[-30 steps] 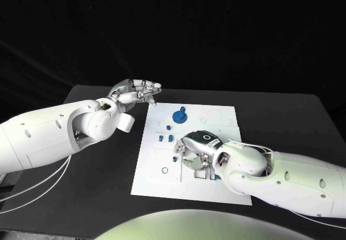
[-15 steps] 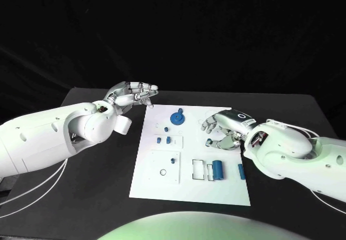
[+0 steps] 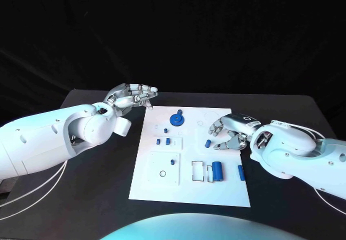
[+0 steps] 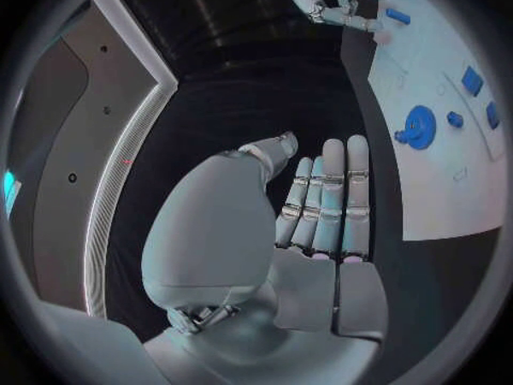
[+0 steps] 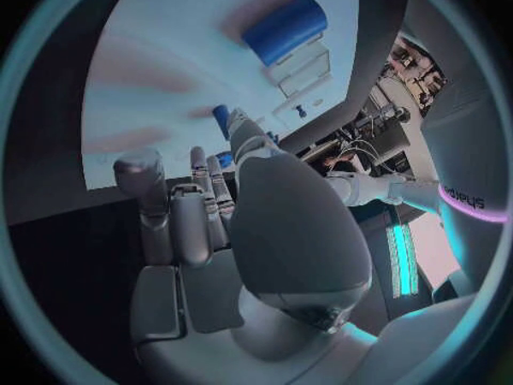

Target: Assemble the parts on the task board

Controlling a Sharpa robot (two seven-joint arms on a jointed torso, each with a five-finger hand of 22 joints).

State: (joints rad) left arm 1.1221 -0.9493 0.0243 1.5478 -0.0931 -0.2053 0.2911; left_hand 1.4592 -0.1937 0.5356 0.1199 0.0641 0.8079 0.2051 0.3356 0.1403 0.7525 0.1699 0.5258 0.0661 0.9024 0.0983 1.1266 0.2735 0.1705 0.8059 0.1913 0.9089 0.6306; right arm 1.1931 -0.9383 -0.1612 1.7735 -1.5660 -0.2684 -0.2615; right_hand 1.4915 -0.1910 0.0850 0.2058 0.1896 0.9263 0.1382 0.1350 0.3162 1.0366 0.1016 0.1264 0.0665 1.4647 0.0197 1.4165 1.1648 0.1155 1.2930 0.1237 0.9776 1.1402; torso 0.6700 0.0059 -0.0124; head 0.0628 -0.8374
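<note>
Parts point(image 3: 216, 171) partly hidden under right robot hand point(image 3: 229, 133).

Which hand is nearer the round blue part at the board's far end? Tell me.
Left. The left hand hovers off the board's far corner, close beside the round blue part; the right hand sits farther, above the board's right side.

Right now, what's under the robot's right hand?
Under the right hand lies the white task board, and a small blue part sits right at its fingertips. The fingers don't pinch it. The board beneath the palm is hidden.
</note>
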